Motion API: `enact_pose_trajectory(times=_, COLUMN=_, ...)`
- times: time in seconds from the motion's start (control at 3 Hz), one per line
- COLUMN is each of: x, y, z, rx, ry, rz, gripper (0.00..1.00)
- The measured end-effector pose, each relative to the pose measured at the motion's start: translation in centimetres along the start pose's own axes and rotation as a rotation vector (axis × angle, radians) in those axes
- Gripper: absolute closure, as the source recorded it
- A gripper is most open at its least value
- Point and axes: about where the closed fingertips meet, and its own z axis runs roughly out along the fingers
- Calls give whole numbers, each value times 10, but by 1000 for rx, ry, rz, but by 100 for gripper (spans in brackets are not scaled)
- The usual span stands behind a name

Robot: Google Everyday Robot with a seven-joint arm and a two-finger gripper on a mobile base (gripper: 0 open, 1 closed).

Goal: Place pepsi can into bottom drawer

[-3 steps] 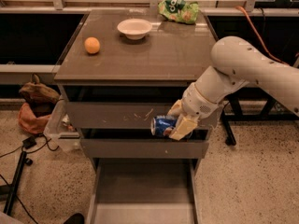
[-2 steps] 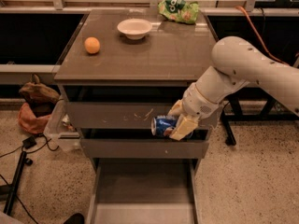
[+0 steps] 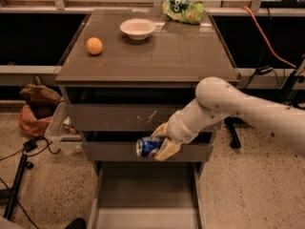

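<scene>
Can (image 3: 144,147) is in the gripper (image 3: 160,141), held in front of the middle drawer (image 3: 114,151), approx. at the cabinet's centre. The can lies on its side, long axis left-right, silver end facing left and sticking out left of the fingers (image 3: 167,150). The fingers are clamped narrow on the can's right part, one above and one below.

Key relation: the bottom drawer (image 3: 147,190) is pulled out toward the near side, directly below and a bit nearer than the can, w/ bare floor showing. Next move is prob. straight down, then release.

Orange (image 3: 94,46), bowl (image 3: 137,28) and chip bag (image 3: 183,9) sit on top, well apart from the work.
</scene>
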Motion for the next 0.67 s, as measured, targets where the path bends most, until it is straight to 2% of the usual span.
enact_pose_trajectory(times=0.33, x=7, y=15, z=62, rx=27, ry=-10, rz=-49, gripper=100)
enact_pose_trajectory(times=0.67, x=4, y=2, z=68, rx=90, ry=-15, rz=-54, gripper=100)
